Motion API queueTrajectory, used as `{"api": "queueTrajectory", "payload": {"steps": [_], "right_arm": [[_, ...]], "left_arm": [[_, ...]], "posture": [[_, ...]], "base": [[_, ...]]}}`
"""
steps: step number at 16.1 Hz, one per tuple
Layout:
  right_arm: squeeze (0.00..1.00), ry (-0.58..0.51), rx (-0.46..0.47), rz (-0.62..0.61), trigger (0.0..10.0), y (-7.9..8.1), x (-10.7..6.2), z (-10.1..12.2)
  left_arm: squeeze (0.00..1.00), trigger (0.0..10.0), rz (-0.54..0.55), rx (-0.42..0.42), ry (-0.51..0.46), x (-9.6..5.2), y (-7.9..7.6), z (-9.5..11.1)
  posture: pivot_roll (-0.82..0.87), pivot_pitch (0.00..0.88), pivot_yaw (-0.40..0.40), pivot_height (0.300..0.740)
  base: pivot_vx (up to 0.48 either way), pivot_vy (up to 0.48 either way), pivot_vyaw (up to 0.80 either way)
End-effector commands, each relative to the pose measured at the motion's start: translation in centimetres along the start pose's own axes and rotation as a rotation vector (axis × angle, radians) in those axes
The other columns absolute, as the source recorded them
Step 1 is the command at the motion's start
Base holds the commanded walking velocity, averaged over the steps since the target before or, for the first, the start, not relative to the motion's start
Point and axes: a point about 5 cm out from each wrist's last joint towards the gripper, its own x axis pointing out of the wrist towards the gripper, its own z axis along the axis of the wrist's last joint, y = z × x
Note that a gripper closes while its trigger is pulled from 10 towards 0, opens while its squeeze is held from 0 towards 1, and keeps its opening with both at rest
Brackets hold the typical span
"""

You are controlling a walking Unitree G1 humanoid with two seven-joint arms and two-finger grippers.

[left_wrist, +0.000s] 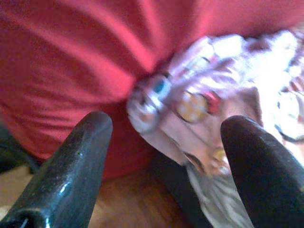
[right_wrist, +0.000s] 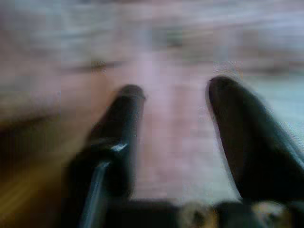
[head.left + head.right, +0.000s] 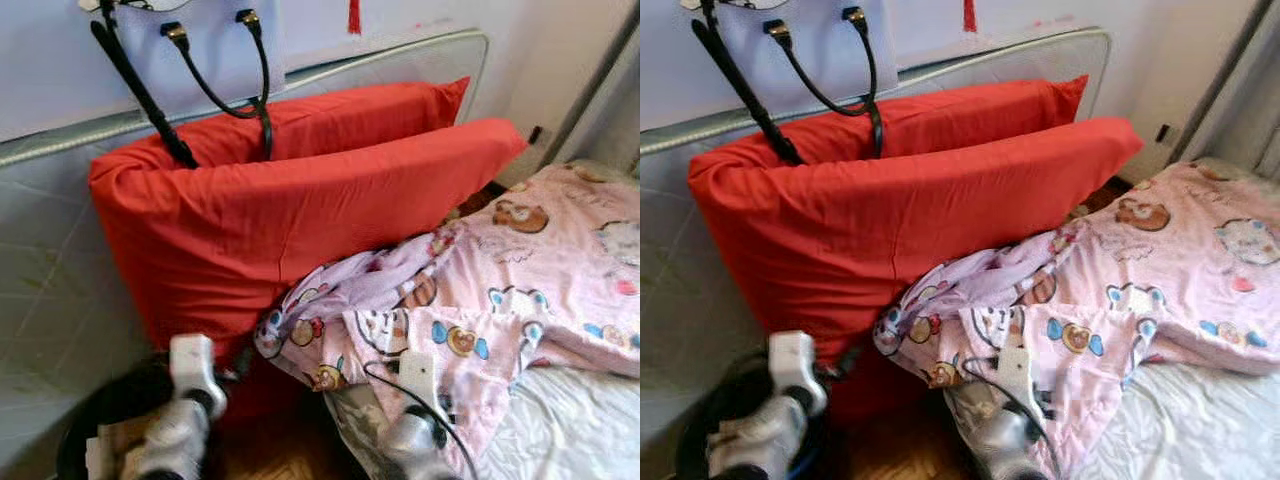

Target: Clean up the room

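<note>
A dark round bin (image 3: 95,420) sits on the floor at the far left, below the red pillow. The left arm (image 3: 185,405) reaches over it toward the lower corner of the pillow. In the left wrist view the left claw (image 1: 164,142) stands wide apart, holding nothing, aimed at the spot where the blanket's edge meets the pillow.

One red pillow leans upright, folded double, against a pale padded headboard (image 3: 50,260). Black bag straps (image 3: 215,85) hang down over the top of the pillow.

A pink cartoon-print blanket (image 3: 500,290) lies crumpled to the right of the pillow, its left edge bunched against the pillow and drooping toward the wooden floor (image 3: 290,455). The rest spreads over the white bed (image 3: 580,420).

The right arm (image 3: 415,420) sits in front of the blanket's hanging part. In the blurred right wrist view the right claw (image 2: 173,123) is apart, with pinkish cloth beyond it.
</note>
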Motion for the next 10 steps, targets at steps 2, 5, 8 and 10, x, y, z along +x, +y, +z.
{"api": "queueTrajectory", "payload": {"steps": [2, 5, 8, 10], "right_arm": [[0.00, -0.008, 0.085, -0.004, 10.0, -11.4, 1.9, -1.1], [0.00, -0.025, 0.106, 0.002, 10.0, -11.9, 2.2, -0.5], [0.00, -0.110, 0.188, 0.120, 10.0, -12.1, 2.2, 0.5], [0.00, -0.172, 0.223, 0.162, 10.0, -11.4, 2.0, 1.1]], "left_arm": [[0.00, 10.0, 0.008, 0.036, 0.018, -0.8, 1.0, -0.6], [0.00, 10.0, 0.011, 0.046, 0.013, -1.3, 1.3, -0.8], [0.00, 10.0, 0.032, 0.070, -0.043, -1.5, 1.9, 0.1], [0.00, 10.0, 0.061, 0.102, -0.129, -1.6, 2.0, 1.4]], "posture": [[0.00, 0.000, -0.051, 0.740], [0.00, 0.000, -0.046, 0.740], [0.00, 0.000, -0.048, 0.740], [0.01, 0.000, -0.049, 0.740]], "base": [[0.000, 0.000, 0.00], [0.000, 0.000, 0.00], [0.000, 0.000, 0.00], [0.000, 0.000, 0.00]]}}
